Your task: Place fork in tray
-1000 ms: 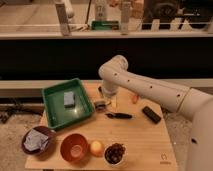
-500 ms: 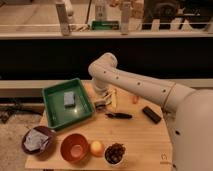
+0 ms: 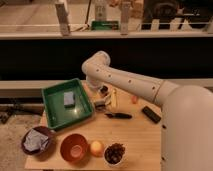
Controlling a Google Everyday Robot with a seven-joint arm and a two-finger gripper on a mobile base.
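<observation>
The green tray (image 3: 56, 111) sits at the table's left with a grey-blue sponge (image 3: 69, 98) lying in it. A slim dark fork (image 3: 118, 115) lies flat on the wood, right of the tray's near corner. My white arm bends down from its elbow to the gripper (image 3: 102, 98), which hangs well above the table by the tray's right rim, above and left of the fork. The gripper is shut, and I see nothing of the fork between its jaws.
A banana (image 3: 114, 97) lies beside the gripper. Right of it are a small orange item (image 3: 134, 99) and a black block (image 3: 151, 114). Along the front stand a dark bowl with cloth (image 3: 36, 141), an orange bowl (image 3: 75, 148), an orange fruit (image 3: 96, 147) and a bowl of dark bits (image 3: 115, 152).
The arm has swung left, bringing elbow and gripper closer to the tray's right rim. The fork and the other objects have stayed put.
</observation>
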